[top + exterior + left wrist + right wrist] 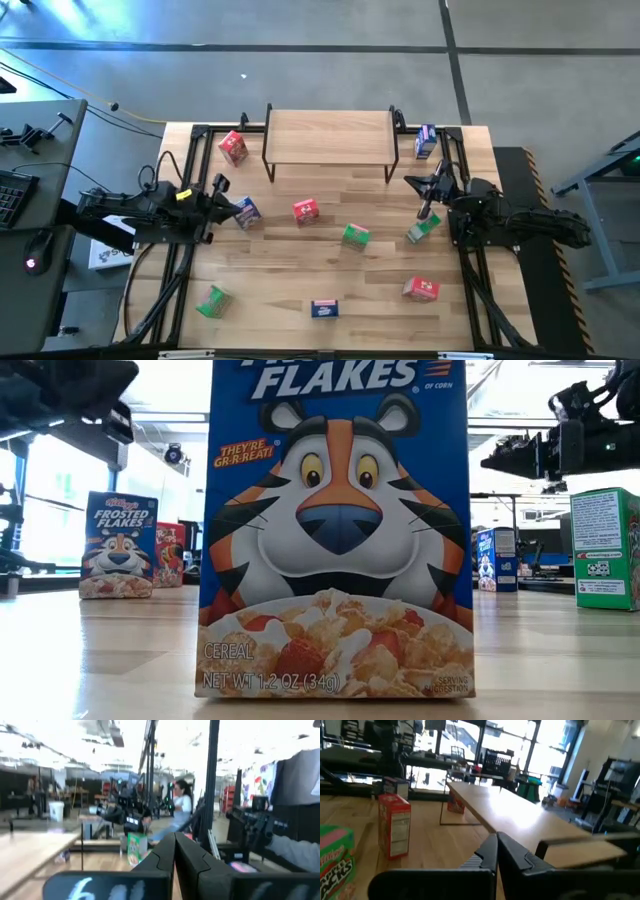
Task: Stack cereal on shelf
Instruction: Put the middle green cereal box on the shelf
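High view, read from left to right: the left tool (222, 184) hangs at the left edge of the surface (370, 290), its fingers pressed together and pinching nothing, with a blue box (247, 211) just beside it and a red box (233, 147) farther back near the shelf's left legs. A green box (212, 300) lies near the front left corner. The shelf (328, 136) stands at the back centre, its light board bare, so no cereal is stacked yet. In front of it sit a red box (306, 210), a green box (355, 235) and, near the front edge, another blue box (324, 309). Farther right come a tilted green box (424, 228), a red box (421, 289) and a blue box (425, 141) by the shelf's right legs. The right tool (428, 187) hovers just right of the shelf, fingers also shut and empty. These boxes look like thin printed cardboard, so they are probably very light, easily crushed and prone to sliding or tipping on smooth wood. A gentle pinch across the two broad faces, near mid-height, seems the safest hold, with fingers spread first.
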Controlling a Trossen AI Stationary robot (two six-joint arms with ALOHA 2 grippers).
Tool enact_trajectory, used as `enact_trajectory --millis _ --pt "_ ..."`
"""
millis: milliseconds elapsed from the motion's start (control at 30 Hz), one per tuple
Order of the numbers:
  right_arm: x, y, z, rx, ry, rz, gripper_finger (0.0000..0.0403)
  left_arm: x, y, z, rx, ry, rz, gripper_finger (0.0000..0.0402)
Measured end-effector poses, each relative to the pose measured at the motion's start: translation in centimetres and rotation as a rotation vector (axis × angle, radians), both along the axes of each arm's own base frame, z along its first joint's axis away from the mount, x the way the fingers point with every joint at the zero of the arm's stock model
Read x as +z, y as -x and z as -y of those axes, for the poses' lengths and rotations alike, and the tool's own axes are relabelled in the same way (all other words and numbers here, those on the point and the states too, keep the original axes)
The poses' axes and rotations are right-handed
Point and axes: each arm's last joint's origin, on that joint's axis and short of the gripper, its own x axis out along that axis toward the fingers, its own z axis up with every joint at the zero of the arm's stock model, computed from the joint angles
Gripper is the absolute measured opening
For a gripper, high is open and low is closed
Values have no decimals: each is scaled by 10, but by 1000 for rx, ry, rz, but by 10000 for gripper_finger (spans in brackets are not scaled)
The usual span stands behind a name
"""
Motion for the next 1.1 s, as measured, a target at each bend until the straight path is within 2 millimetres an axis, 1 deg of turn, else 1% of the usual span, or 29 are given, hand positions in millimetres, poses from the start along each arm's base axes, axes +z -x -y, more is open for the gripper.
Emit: enact_trajectory --millis 100,200,267,400,567,667,767,833,933,1000,1100 --pt "6 0 0 5 1 70 0 5 2 0 -1 12 51 1" --pt "13 1 -1 26 -21 157 0 5 2 0 -23 83 46 1" --pt "16 1 -2 81 -30 188 0 5 1 0 -34 123 33 1" --pt "15 0 -6 213 -20 174 0 5 1 -1 -6 132 41 1" --pt "18 -2 -7 276 -139 232 0 7 1 -3 60 157 61 1" --pt "19 -4 -4 226 -212 271 0 4 0 -3 50 178 25 1" --pt "20 -10 -3 210 -266 293 0 2 -2 -3 48 183 3 1" --pt "21 -14 -3 229 -249 298 0 2 -3 -3 60 154 -4 1" --pt "24 -24 -3 263 -233 274 0 0 -5 -2 61 161 -28 1" --pt "33 -32 -3 278 -248 252 0 -2 -7 -2 61 164 -51 0" --pt "46 -47 -1 281 -320 205 0 -4 -10 -2 70 174 -80 1"
